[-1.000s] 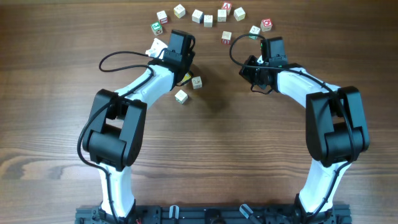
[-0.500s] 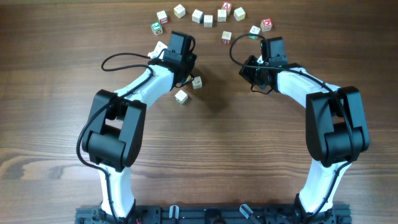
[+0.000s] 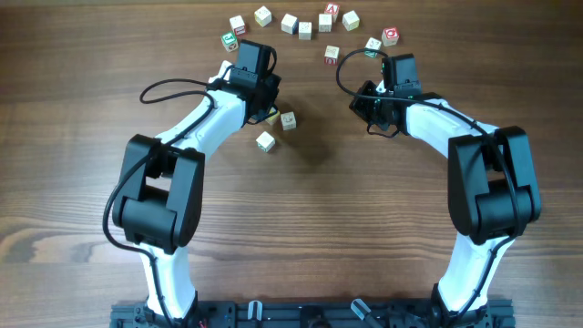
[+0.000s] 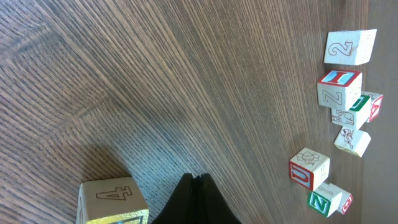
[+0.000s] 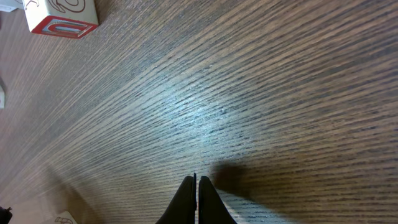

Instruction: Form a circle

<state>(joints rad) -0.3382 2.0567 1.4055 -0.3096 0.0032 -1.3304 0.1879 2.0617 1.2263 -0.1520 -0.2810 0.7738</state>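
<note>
While you look along the top centre of the overhead frame, the circle (image 3: pixel 305 28) is only an open arc of tiny pale wooden cubes with red, green and blue marks. Your left gripper (image 4: pixel 195 183) and right gripper (image 5: pixel 196 182) are both pinched closed, holding nothing, just below it

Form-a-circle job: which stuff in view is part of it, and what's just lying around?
Job: arc of letter cubes; two loose cubes near the left arm; cube marked 4 by the shut left gripper.
Not the job: wooden table; black cable.
</note>
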